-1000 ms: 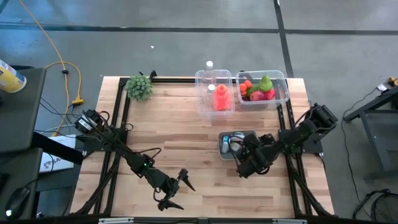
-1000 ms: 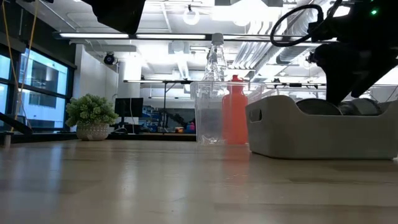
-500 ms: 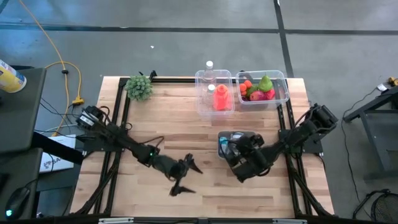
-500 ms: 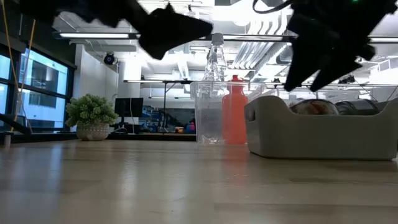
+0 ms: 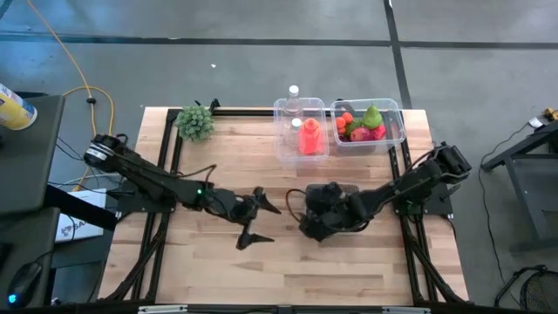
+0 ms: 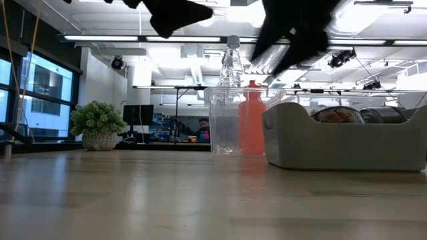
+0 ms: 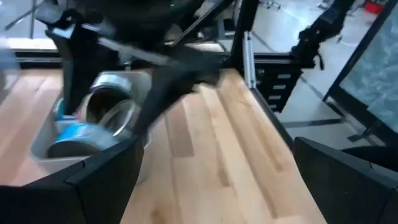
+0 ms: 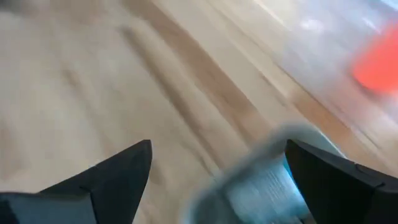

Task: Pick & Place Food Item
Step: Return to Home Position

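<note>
A clear bin (image 5: 367,123) at the table's far right holds red, orange and green food items. A grey bin (image 5: 336,191) with round tins and a blue item stands at mid-right; it also shows in the low view (image 6: 340,141) and the left wrist view (image 7: 87,127). My right gripper (image 5: 308,222) is open and empty above the table, just left of the grey bin, whose rim shows blurred in the right wrist view (image 8: 261,177). My left gripper (image 5: 260,223) is open and empty, at the table's middle, pointing toward the grey bin.
A second clear bin (image 5: 301,131) at the far middle holds a clear bottle and a red bottle (image 6: 251,119). A small potted plant (image 5: 195,122) stands at the far left corner. Bare wood lies along the near side and the left half of the table.
My left gripper has gone from the near edge toward the far edge and the right, to the table's middle, staying open. My right gripper has gone from over the grey bin toward the table's left and has risen in the low view.
</note>
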